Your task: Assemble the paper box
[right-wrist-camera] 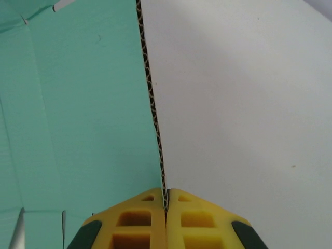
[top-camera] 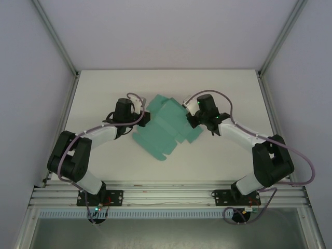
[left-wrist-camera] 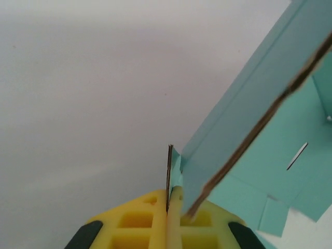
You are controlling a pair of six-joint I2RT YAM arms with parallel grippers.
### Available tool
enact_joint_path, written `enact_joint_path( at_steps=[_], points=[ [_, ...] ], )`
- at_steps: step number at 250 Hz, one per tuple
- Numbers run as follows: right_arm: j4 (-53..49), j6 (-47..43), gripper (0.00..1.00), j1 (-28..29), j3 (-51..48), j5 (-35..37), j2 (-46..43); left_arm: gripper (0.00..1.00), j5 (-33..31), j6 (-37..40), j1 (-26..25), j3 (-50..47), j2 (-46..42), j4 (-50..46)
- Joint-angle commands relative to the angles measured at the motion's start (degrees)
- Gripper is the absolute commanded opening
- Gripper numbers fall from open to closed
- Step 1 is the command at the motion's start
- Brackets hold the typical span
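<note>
The paper box [top-camera: 167,128] is a teal die-cut card sheet lying mid-table, partly folded, with flaps raised along its left and right sides. My left gripper [top-camera: 146,119] is at the sheet's left edge. In the left wrist view its yellow fingers [left-wrist-camera: 150,218] are shut on a thin upright flap edge of the paper box [left-wrist-camera: 270,161]. My right gripper [top-camera: 191,120] is at the sheet's right edge. In the right wrist view the right gripper [right-wrist-camera: 166,196] is shut on the corrugated edge of a raised panel of the paper box [right-wrist-camera: 78,114].
The white table [top-camera: 104,88] is walled by pale panels with metal posts [top-camera: 57,39] at the back corners. An aluminium rail [top-camera: 166,196] carrying both arm bases runs along the near edge. Bare table lies behind and in front of the sheet.
</note>
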Motion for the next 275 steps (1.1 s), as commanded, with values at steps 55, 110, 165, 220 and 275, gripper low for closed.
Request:
enact_joint_path(
  at_steps=[55, 110, 165, 220, 275],
  points=[
    [-8.96, 8.34, 0.00, -3.47, 4.32, -3.30, 5.76, 0.00, 8.49, -5.61, 0.71, -8.68, -3.34, 17.27],
    [-10.10, 8.66, 0.00, -3.52, 5.65, -1.93, 8.76, 0.00, 5.49, -1.20, -1.73, -13.17, -6.29, 21.54],
    [-9.95, 5.35, 0.00, -2.89, 4.99, -1.64, 6.43, 0.00, -22.71, 18.35, -15.40, -9.69, -8.97, 6.65],
    [-6.39, -2.60, 0.00, 2.01, 2.54, 4.05, 2.33, 0.00, -29.12, 20.03, -18.77, -1.37, -0.06, 0.42],
    [-4.46, -5.53, 0.00, 3.69, 1.93, 5.16, -0.34, 0.09, -28.27, 21.29, -22.18, 3.05, 6.83, -0.60]
  ],
)
